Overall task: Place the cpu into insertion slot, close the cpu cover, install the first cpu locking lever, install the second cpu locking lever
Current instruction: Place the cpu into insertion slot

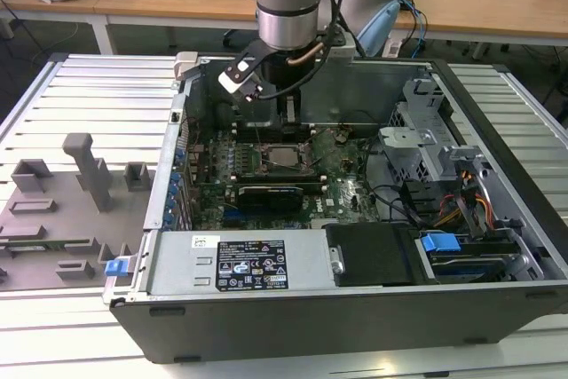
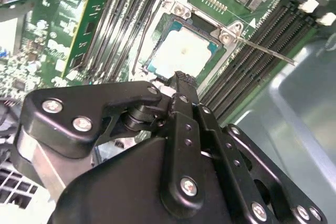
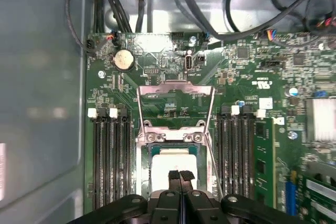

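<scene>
**A:** Where do we find the cpu [image 3: 167, 163]?

**B:** We find it seated in the insertion slot [image 3: 143, 156], directly below the claw [image 3: 181, 174]. The claw is clenched, fingertips together, grasping nothing we can see. The cpu cover [image 3: 176, 90] is hinged open on the slot's far side, away from the claw

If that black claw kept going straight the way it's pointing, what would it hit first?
Most likely the cpu, the silver square lying in the insertion slot. In the first wrist view the gripper has its closed tips aimed right at the chip's top. I cannot tell how big the gap between them is.
</scene>
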